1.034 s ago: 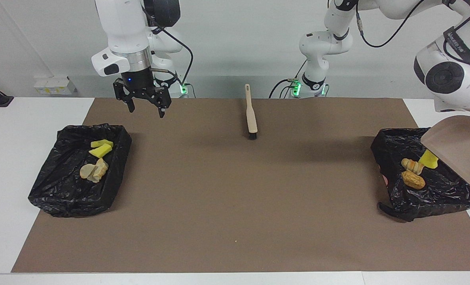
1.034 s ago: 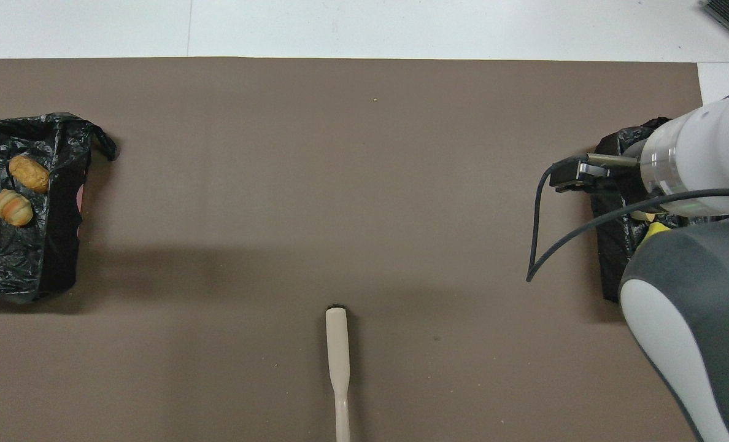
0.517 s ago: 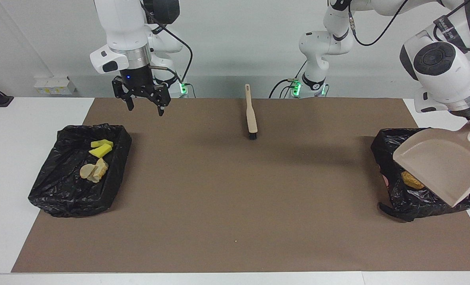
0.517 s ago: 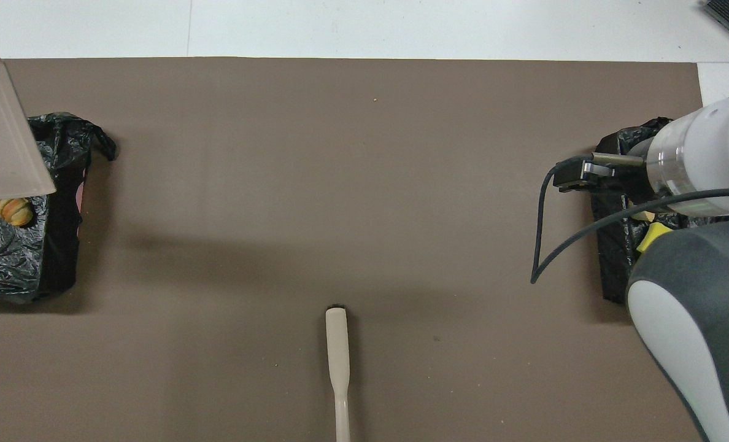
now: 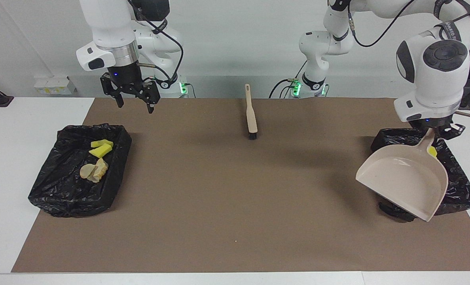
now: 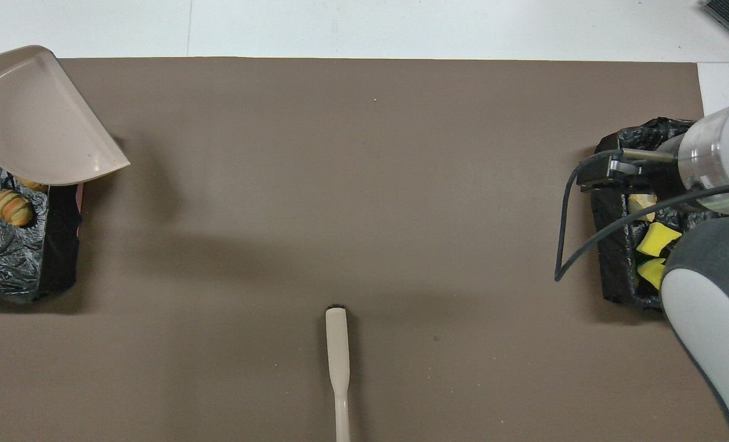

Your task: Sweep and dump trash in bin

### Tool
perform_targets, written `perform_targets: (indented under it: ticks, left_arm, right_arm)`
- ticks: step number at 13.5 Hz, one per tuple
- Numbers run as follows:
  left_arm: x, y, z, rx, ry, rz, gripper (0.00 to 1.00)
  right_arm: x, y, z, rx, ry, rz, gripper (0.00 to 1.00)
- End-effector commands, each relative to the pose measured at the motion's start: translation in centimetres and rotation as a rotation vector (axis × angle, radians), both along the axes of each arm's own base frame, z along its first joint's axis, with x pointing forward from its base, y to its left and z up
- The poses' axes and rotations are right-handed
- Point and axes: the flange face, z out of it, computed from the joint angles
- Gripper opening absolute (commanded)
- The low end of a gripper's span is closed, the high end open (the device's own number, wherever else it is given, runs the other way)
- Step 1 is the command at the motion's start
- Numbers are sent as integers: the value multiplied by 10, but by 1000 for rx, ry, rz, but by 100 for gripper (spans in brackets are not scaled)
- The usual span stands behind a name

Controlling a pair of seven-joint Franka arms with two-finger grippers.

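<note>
My left gripper [image 5: 436,130] is shut on the handle of the empty beige dustpan [image 5: 403,183], held tilted in the air over the inner edge of the black-lined bin [image 5: 456,186] at the left arm's end. The pan hides most of that bin; a yellow sponge piece [image 5: 432,151] shows there, and the overhead view shows a bread-like nugget [image 6: 11,207] beside the dustpan [image 6: 45,123]. The bin [image 5: 80,170] at the right arm's end holds yellow sponge pieces [image 5: 100,149] and beige lumps [image 5: 94,171]. My right gripper [image 5: 135,103] is open and empty in the air over the mat's edge by its base.
The beige brush [image 5: 252,114] lies on the brown mat [image 5: 235,190] midway between the two bases, its black bristles pointing away from the robots; it also shows in the overhead view [image 6: 338,356]. A tiny crumb [image 5: 235,240] lies on the mat farthest from the robots.
The left arm has swung the dustpan from steeply tipped over its bin to nearly level and toward the table's middle. The right gripper has risen and drifted toward its own end.
</note>
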Motion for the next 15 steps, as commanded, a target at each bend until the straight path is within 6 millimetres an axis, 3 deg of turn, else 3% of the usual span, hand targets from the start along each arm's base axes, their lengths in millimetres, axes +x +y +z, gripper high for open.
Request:
perform_targets:
  ticks: [1,2,5,8,9,12,13,15]
  left_arm:
    - [-7,-43,-9,-90,-12,72,0]
    - [-11,-68,-14,-109,1,76,0]
    - [-24,-171,-66,-140,-33,267,0]
    - [-39,-233,-83,-270,-76,509,0]
    - [-42,-252,-96,-283,-82,558,0]
    - [-58,-299,-112,-362,-84,557,0]
    - [-70,-322,-126,-391,-98,570,0]
    - [-75,-334,-141,-474,-119,672,0]
  right_arm:
    - [-9,-8,9,43,9,13,100]
    - [-9,-9,7,42,15,11,100]
    - [-9,-14,6,58,19,0,100]
    - [-9,-13,7,71,16,-1,100]
    - [-9,-13,8,71,14,-1,100]
    - [-7,-27,7,71,16,-27,100]
    - [-6,-32,7,72,16,-38,100]
    - [-6,-38,7,72,15,-49,100]
